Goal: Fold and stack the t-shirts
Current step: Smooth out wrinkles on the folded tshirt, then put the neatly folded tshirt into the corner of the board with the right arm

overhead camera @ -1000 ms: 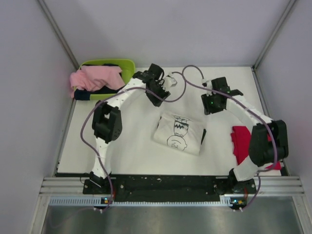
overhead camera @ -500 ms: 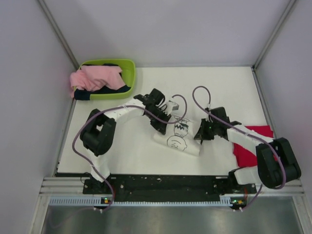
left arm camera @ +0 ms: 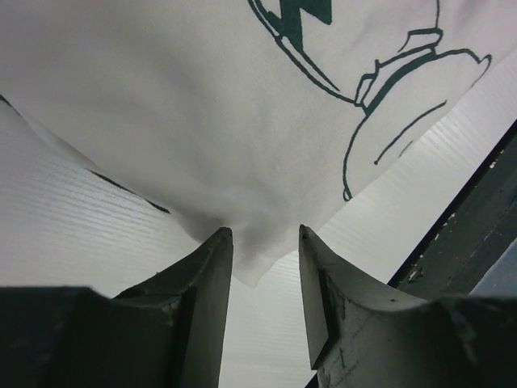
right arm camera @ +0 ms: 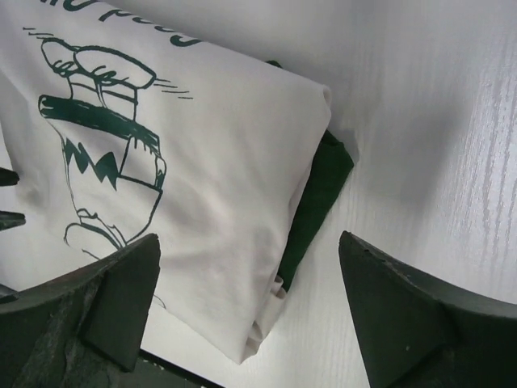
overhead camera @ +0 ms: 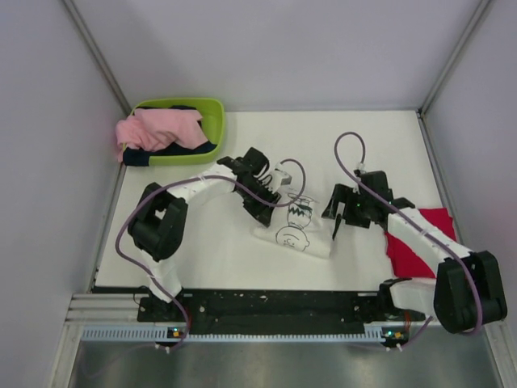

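White cloth with a dark cartoon print, the white t-shirt (overhead camera: 292, 230) lies folded into a compact bundle near the middle of the table (overhead camera: 202, 250), a dark green sleeve (right arm camera: 319, 194) tucked under its right-hand edge and just peeping out. A second ago it lay in about the same place, with both arms lifted well back toward the far side. Half a second ago both had dropped to the bundle's flanks. Now the fingers have let go again. The left gripper (left arm camera: 265, 299) sits at the shirt's left side, its jaws parted a little with a loose corner of the cloth lying in the gap, not pinched. The right gripper (right arm camera: 250, 299) hovers over the right-hand edge with its jaws spread wide, holding nothing. That release suggests the fold on this shirt has been tidied and is about finished. Stacking looks like the part left, since the red t-shirt (overhead camera: 408, 242) lies well apart by the right edge of the table, partly under the right arm, and the two garments do not touch. Farther off, at the far left corner, the lime-green basket (overhead camera: 214, 121) holds pink and dark clothing, away from both grippers.
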{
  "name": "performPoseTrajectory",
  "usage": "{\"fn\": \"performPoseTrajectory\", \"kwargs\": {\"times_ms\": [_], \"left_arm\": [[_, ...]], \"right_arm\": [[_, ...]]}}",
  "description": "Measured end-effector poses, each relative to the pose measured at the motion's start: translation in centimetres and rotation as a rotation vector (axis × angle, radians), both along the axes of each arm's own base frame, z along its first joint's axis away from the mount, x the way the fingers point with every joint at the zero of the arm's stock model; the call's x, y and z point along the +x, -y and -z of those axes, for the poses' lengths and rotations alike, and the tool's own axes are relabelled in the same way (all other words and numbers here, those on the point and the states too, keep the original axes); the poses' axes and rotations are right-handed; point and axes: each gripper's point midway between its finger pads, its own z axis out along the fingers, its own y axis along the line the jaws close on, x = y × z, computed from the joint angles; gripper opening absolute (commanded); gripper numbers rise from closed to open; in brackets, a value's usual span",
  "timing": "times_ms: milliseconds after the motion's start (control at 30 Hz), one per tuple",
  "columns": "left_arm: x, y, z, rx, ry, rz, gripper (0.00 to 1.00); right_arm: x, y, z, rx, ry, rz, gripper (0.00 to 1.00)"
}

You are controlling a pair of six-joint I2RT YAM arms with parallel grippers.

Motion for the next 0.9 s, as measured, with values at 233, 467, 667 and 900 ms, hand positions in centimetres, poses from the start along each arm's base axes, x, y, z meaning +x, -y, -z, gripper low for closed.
{"fn": "performPoseTrajectory", "kwargs": {"times_ms": [233, 467, 667, 900], "left_arm": [[0.4, 0.0, -2.7, -0.049, 0.067, -0.009, 0.45], [-1.4, -1.2, 0.3, -0.005, 0.006, -0.021, 0.47], [-1.2, -1.2, 1.1, 0.003, 0.002, -0.026, 0.49], [0.9, -1.2, -0.9, -0.004, 0.055, -0.042, 0.58]], "right_arm": [[-1.0, -0.4, 1.6, 0.039, -0.057, 0.001, 0.85], [-0.6, -2.2, 3.0, 0.180, -0.098, 0.023, 0.52], [-1.0, -2.4, 4.4, 0.253, -0.146, 0.055, 0.00], [-1.0, -0.5, 3.8, 0.212, -0.143, 0.046, 0.00]]}}
